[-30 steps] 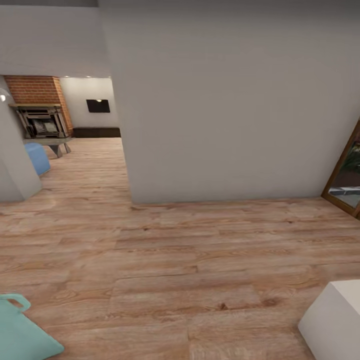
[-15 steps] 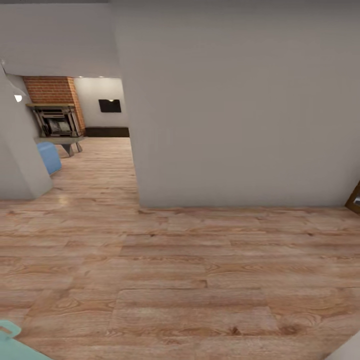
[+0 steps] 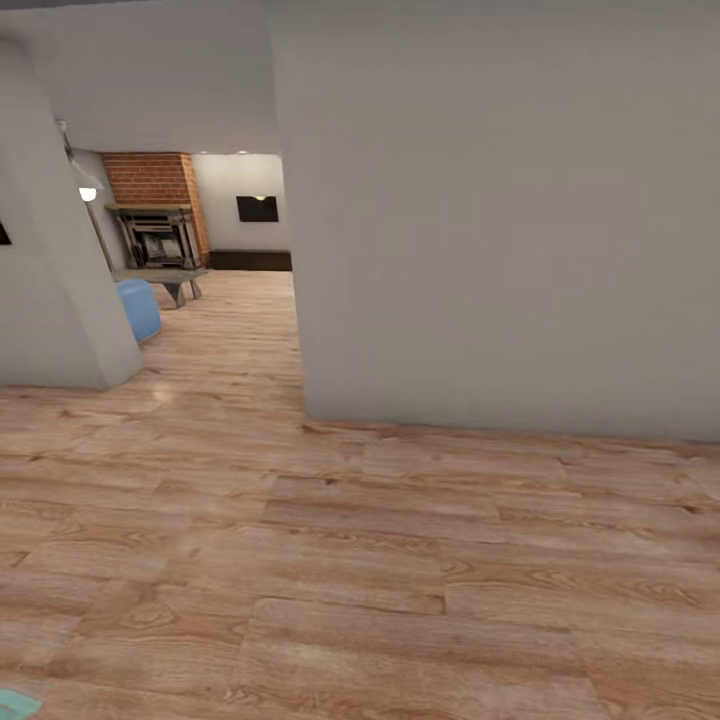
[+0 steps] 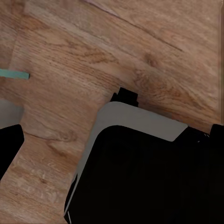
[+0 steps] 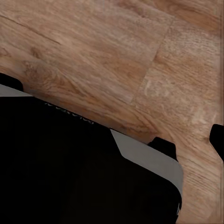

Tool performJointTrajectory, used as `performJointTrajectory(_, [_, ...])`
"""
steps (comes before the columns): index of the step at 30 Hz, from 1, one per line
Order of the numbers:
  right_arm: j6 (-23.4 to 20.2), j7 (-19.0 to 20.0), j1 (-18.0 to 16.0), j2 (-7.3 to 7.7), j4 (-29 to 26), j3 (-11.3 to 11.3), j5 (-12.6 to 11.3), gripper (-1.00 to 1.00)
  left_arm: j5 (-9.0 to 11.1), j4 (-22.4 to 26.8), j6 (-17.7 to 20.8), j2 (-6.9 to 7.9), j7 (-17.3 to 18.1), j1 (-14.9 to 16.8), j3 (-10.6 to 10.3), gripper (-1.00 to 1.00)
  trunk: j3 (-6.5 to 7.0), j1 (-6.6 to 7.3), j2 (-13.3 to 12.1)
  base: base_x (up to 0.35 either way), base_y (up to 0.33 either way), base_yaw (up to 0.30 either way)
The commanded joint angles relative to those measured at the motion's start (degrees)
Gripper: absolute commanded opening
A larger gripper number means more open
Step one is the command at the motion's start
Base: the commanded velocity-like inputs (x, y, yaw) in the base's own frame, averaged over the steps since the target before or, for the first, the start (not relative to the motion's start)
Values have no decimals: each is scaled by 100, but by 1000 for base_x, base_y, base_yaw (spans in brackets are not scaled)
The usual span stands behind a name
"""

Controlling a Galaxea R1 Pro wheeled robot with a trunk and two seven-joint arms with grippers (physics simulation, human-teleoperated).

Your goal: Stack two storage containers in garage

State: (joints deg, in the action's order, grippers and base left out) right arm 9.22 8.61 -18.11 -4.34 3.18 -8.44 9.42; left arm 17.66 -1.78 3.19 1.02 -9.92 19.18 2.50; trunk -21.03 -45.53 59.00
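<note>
The two storage containers are out of view, and so is the garage. I stand on light wood-plank floor (image 3: 380,560) facing a grey wall (image 3: 500,230). In the left wrist view a dark fingertip (image 4: 9,149) sits at the picture's edge over the planks, beside my own black and grey base (image 4: 140,177). The right wrist view has a dark fingertip (image 5: 217,140) at its edge beside the same base (image 5: 70,168). Both grippers look open, and nothing lies between their fingers.
Left of the wall an opening (image 3: 220,300) leads into a room with a brick fireplace (image 3: 155,225), a blue seat (image 3: 138,308) and a dark screen (image 3: 257,208). A grey wall corner (image 3: 60,290) juts in at the left. A teal sliver (image 3: 15,703) shows at the bottom left.
The whole picture has slid to the right, so the camera has turned left. The white block and the wood-framed door at the right have dropped out of frame.
</note>
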Motion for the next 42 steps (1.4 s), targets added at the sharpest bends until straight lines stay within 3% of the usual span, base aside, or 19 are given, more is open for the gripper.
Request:
performJointTrajectory(1, [45,-3,-10,-3,25,-44,-2,100,9,-7,7,3,-10,7,23,100,-6,-4,4,339,0,13])
performJointTrajectory(16, [44,0,-9,-4,25,-44,-12,100,9,-7,7,-13,-10,7,-47,100,-14,-4,4,339,0,14])
performJointTrajectory(42, [45,-3,-12,-5,25,-44,7,100,9,-7,7,-14,-10,7,-47,100,-182,-4,4,339,0,189])
